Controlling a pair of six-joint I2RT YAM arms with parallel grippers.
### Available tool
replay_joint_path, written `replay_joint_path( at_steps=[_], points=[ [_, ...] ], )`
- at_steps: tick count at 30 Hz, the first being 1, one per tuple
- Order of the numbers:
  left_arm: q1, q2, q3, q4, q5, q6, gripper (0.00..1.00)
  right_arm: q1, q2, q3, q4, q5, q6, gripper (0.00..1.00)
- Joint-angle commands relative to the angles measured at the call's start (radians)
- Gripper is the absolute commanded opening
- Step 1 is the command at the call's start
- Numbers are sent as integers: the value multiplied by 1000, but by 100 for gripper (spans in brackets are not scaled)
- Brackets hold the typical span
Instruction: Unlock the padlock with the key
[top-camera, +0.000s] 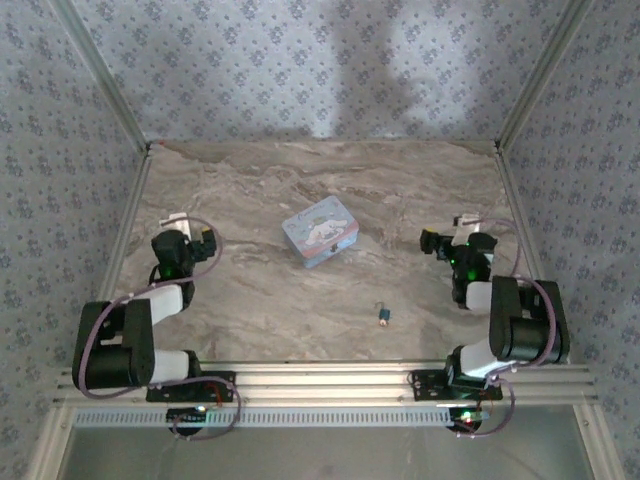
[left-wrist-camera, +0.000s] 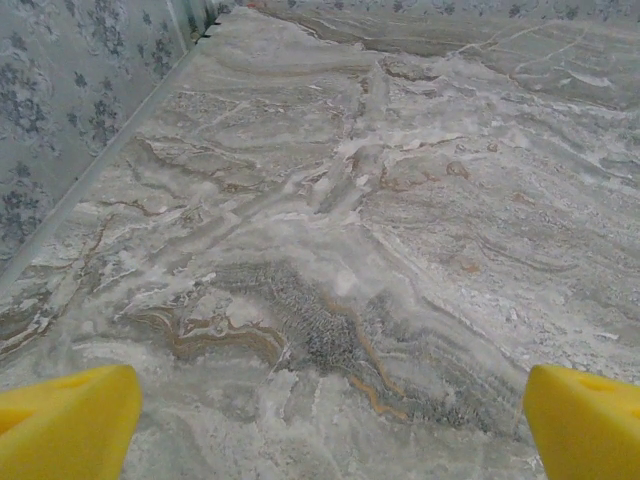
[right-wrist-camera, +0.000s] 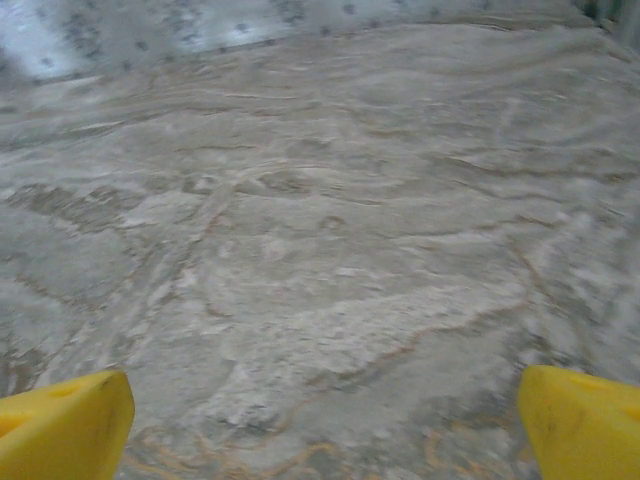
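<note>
Blue speck overhead, probably the padlock (top-camera: 384, 316).

arms (top-camera: 112, 348): black and white | cables (top-camera: 83, 350): purple | fingers (left-wrist-camera: 65, 425): yellow

From high behind my bases (top-camera: 190, 385), the top camera looks down over the whole table (top-camera: 260, 320). My left wrist camera sits low, close to the surface, facing the far-left corner; my right one, equally low, faces the far edge. All share the tabletop.
</note>
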Motion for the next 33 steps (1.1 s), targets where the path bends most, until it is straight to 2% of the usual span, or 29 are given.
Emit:
replay_joint_path(
  at_steps=[1, 3, 4, 6, 7, 11, 21, 33],
  points=[
    [36, 83, -22, 205, 100, -48, 98, 40, 11, 16, 8, 29, -89, 100],
    [35, 130, -25, 258, 149, -30, 98, 38, 35, 48, -5, 70, -63, 100],
    [34, 158, -18, 269, 165, -24, 98, 36, 28, 78, -87, 105, -51, 100],
    [34, 191, 12, 258, 194, -16, 98, 51, 35, 72, -62, 145, -52, 100],
    [28, 181, 36, 188, 194, -2, 98, 49, 28, 77, -88, 145, -53, 100],
    [9, 187, 51, 168, 185, 21, 98, 52, 31, 74, -80, 146, -53, 100],
    [-6, 190, 57, 162, 164, 30, 98, 84, 27, 64, -63, 208, -71, 100],
    [-7, 189, 57, 161, 160, 31, 98, 72, 29, 71, -74, 189, -63, 100]
  ],
)
